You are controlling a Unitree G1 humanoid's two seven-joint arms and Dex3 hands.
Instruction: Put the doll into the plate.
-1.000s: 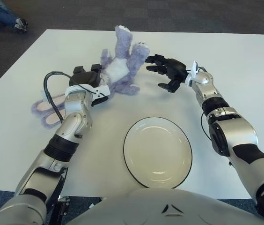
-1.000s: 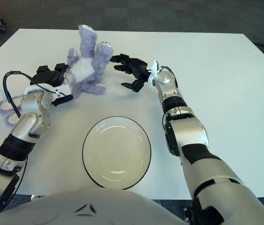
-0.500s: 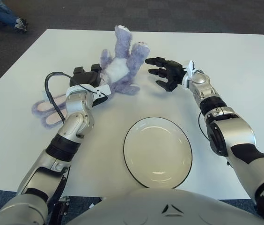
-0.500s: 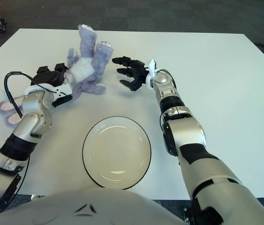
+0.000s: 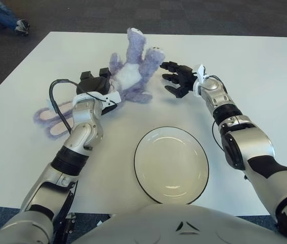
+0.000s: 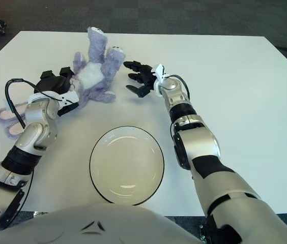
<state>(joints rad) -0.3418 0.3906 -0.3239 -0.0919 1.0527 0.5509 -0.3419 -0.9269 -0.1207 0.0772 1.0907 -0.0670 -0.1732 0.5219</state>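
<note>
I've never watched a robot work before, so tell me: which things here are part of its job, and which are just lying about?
Part of the job:
- purple doll, lying on the table
- plate, empty
- left hand, at the doll's left side
- right hand, open, just right of the doll

Just lying about:
- white table
- shoe on the floor beyond it

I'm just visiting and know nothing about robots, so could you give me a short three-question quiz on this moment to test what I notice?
1. True or false: the doll already lies in the plate.
2. Which hand is at the doll's side: A) left hand B) right hand?
3. Fill in: the right hand's fingers are ____, holding nothing.

Key: 1 false, it lies on the table beyond the plate. 2 A; the right hand is just short of it. 3 open.
</note>
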